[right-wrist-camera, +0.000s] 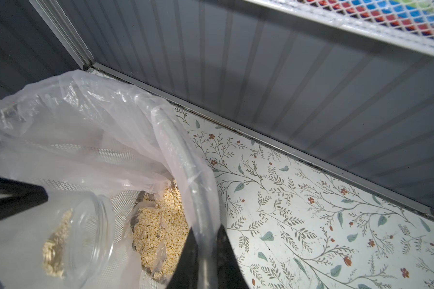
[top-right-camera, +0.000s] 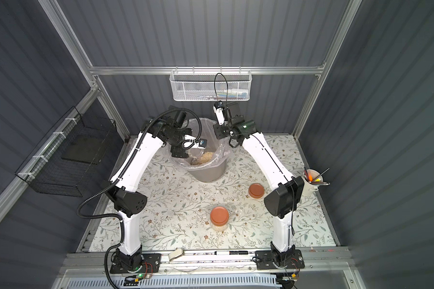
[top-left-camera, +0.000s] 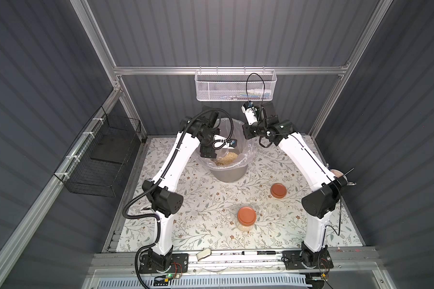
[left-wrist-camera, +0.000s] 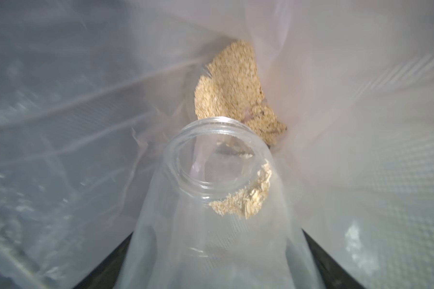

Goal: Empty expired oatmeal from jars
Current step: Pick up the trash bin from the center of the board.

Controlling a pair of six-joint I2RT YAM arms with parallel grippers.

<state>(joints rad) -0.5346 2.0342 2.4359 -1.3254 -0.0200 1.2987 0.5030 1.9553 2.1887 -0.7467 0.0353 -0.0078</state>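
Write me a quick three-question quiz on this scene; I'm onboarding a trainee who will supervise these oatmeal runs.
1. True or false: the tilted jar over the bin is completely empty.
2. The other jar on the table is: A) lidded and upright; B) open; C) lying on its side.
3. Fill in: the right arm's jaws pinch the bin's ____.
Key: 1 false, oatmeal clings near its mouth; 2 A; 3 rim.
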